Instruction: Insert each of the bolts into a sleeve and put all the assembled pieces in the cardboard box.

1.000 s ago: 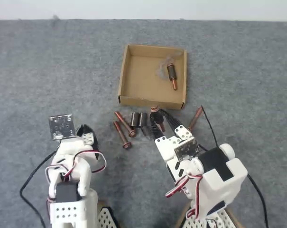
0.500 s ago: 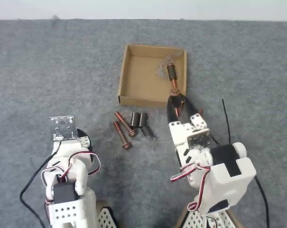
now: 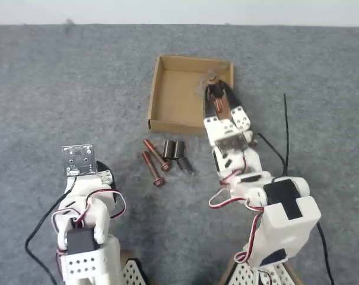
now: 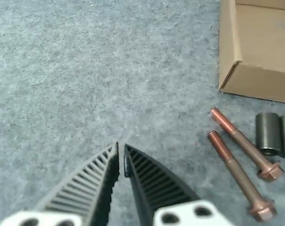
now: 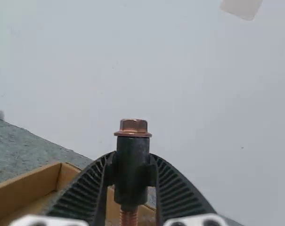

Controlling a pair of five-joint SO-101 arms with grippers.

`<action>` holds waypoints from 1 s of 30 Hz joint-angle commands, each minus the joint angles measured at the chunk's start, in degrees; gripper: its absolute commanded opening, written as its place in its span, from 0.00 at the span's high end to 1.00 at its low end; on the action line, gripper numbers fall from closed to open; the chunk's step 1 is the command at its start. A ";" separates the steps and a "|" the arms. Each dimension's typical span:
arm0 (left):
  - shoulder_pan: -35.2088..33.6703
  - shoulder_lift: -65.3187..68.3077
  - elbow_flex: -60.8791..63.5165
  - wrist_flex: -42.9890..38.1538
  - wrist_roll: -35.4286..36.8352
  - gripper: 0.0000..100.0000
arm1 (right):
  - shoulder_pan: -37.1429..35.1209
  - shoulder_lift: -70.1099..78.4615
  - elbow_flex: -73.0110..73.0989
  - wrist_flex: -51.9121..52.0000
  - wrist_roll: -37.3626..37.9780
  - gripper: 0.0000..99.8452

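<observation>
Right arm (image 3: 274, 214) is stretched well forward, and the right gripper (image 3: 218, 95) is clamped on a sleeved bolt (image 5: 132, 155), its head poking out past the fingertips. Left arm (image 3: 84, 228) sits folded back by its base, with the left gripper (image 4: 121, 149) angled downward, fingers closed to a sliver.

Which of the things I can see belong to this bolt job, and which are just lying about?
Job:
cardboard box
sleeved bolt, held by the right gripper over the box
two loose bolts
sleeves beside them

Lying about:
black cable
grey carpet
</observation>
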 commanded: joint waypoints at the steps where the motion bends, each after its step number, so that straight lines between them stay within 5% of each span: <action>1: -0.18 -1.05 -0.57 0.09 -0.79 0.99 | 0.57 -3.47 -7.74 7.96 0.97 0.99; 14: -0.18 -1.05 -0.57 0.00 -0.79 0.99 | -0.04 -2.86 -28.66 54.46 -1.58 0.99; 21: -0.18 -1.05 -0.57 0.00 -0.79 0.99 | -0.48 -2.86 -39.03 75.03 -9.49 0.99; 30: -0.18 -1.05 -0.57 0.09 -0.79 0.99 | -1.54 -1.01 -48.88 96.13 -9.85 0.99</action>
